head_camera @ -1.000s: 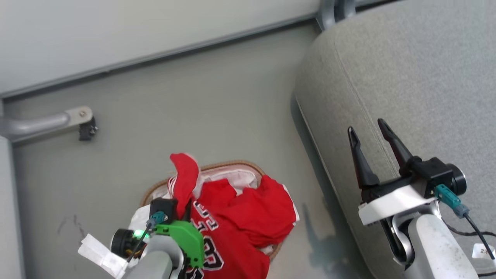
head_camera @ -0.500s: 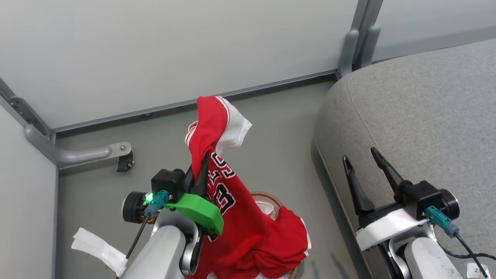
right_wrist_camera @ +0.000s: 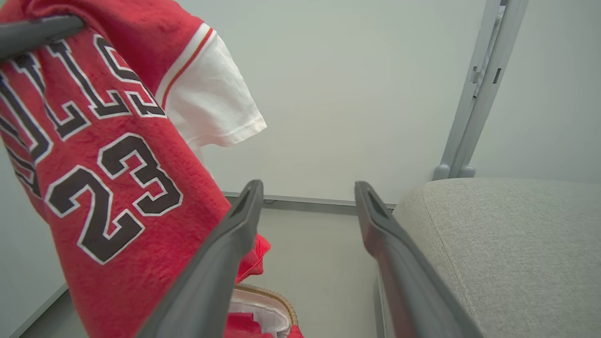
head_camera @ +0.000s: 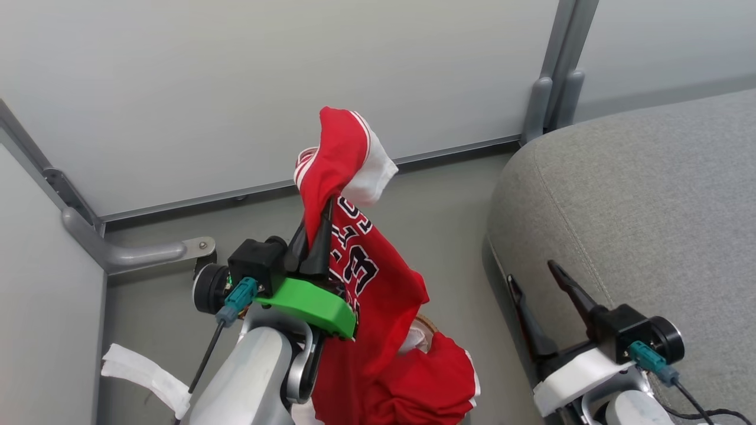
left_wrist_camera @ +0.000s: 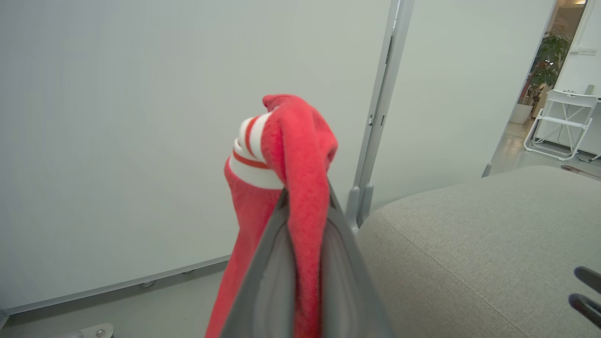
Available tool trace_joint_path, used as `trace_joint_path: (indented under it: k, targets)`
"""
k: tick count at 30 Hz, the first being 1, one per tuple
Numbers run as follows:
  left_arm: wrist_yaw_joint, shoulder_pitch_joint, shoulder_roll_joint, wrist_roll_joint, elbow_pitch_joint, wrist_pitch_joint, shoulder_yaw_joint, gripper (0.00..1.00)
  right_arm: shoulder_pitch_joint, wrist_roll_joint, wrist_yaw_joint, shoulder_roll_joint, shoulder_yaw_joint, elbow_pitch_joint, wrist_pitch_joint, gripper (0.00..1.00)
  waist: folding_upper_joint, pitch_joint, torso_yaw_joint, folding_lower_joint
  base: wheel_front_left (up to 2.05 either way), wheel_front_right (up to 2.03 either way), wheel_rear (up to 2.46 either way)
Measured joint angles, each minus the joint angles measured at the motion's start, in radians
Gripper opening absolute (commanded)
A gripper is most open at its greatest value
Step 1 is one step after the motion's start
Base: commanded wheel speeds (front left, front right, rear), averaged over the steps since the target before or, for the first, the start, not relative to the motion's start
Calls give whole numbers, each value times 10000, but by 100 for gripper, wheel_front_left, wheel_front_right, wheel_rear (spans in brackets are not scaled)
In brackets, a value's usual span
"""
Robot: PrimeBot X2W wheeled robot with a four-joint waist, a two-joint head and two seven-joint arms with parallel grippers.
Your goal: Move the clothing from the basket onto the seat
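Note:
My left gripper [head_camera: 319, 227] is shut on the clothing, a red jersey [head_camera: 366, 277] with black-and-white letters and numbers. It holds the jersey up in the air by a bunched fold [left_wrist_camera: 300, 155] near a white-trimmed sleeve. The cloth's lower end hangs down onto the basket [head_camera: 426, 321], of which a bit of brown rim [right_wrist_camera: 277, 293] shows. The grey seat [head_camera: 638, 195] lies to the right, with nothing on the part I see. My right gripper [head_camera: 531, 271] stands open and empty beside the seat's rounded corner, its fingers [right_wrist_camera: 235, 234] spread wide.
Pale wall panels stand behind, joined by a grey metal post [head_camera: 555, 71] at the seat's far corner. A metal foot bracket [head_camera: 147, 254] lies on the grey floor at left. A white folding chair [left_wrist_camera: 561, 122] and a plant stand far off.
My left gripper has lifted the jersey up out of the basket, so it now hangs high. The head camera has tilted up. The right gripper stays open.

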Motion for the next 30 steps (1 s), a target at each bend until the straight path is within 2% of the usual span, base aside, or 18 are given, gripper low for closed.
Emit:
trace_joint_path:
  k: [8,17,22,30]
  targets:
    - [86,-105,0,-408,-232,0,-564,0,-19,318,4,-121,2086,104,2,100,0,-60,248,0,0,0,0]
    - [336,-359,2,-844,-414,0,-1473,0,-1574,686,4,104,4115,796,-8,100,0,47,649,0,0,0,0]
    - [453,-683,0,-1197,-514,0,-2109,0,-2320,757,4,299,4585,1630,-15,100,0,170,951,0,0,0,0]
    - [606,-1139,0,-1486,-627,0,-2920,0,-2756,807,4,397,4629,2740,-15,100,0,387,1333,0,0,0,0]
